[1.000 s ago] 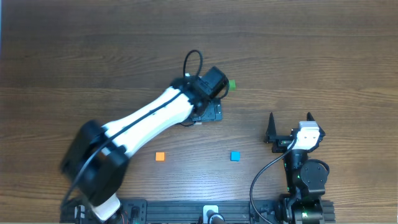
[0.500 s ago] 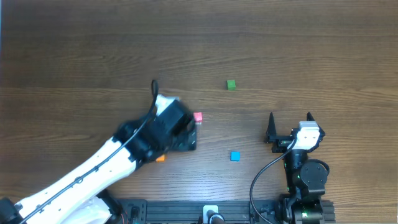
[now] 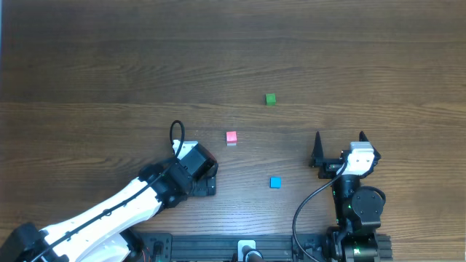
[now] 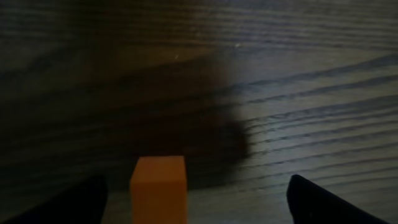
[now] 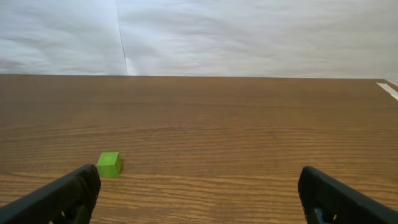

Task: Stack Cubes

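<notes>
Left gripper [image 4: 198, 193]: sitting low over the tabletop [image 3: 109, 73], fingers standing wide apart, gripping nothing.
Orange cube [image 4: 158, 190]: lying on the tabletop between those fingers, touching neither.
Right gripper [image 3: 339, 145]: resting near its base, fingers spread wide, holding nothing.
Pink cube [image 3: 231, 137], blue cube [image 3: 275, 183], green cube [image 3: 271, 99]: lying well apart, the pink one on top of a grey-white cube, the other two each sitting alone on the tabletop.

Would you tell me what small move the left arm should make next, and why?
Probably close the left gripper on the orange cube: it sits on the table between the open fingers, nearer one of them, not yet gripped.
</notes>
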Controlling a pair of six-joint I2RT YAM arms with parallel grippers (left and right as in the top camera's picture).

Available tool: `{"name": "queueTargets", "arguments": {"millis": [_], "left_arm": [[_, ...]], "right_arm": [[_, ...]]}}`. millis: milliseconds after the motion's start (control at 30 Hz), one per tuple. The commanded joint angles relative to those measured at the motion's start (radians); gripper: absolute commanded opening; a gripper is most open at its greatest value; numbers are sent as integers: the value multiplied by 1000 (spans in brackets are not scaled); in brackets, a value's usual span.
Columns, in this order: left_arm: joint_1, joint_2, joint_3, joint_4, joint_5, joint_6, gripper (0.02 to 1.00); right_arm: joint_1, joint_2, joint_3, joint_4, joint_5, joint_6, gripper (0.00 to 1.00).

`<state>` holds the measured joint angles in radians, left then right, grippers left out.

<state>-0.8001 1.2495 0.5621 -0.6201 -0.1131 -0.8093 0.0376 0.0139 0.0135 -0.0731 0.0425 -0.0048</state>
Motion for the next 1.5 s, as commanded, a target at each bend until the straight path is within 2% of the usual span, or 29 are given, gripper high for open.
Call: {"name": "queueTargets", "arguments": {"millis": [33,200,700,933,1333,1500], "left_arm": [[0,47,-14,4,-15,-25,875],[0,97,-14,5,-12,-66,822],[0,105,-14,-4,-12,-89,533],[0,105,-14,-4,-12,-89,316],[0,105,-3,-4,-12,-89,159],[0,113,144,-92,-29,-85,56]], "right_arm": [[-6,-9,-8,2,-8,-4,993],[-6,-9,-8,2,-8,-4,993],[-6,-9,-8,2,-8,-4,993],[-6,-9,-8,2,-8,-4,993],[-6,-9,-8,2,-8,-4,993],[-6,-9,-8,2,-8,-4,991]]}}
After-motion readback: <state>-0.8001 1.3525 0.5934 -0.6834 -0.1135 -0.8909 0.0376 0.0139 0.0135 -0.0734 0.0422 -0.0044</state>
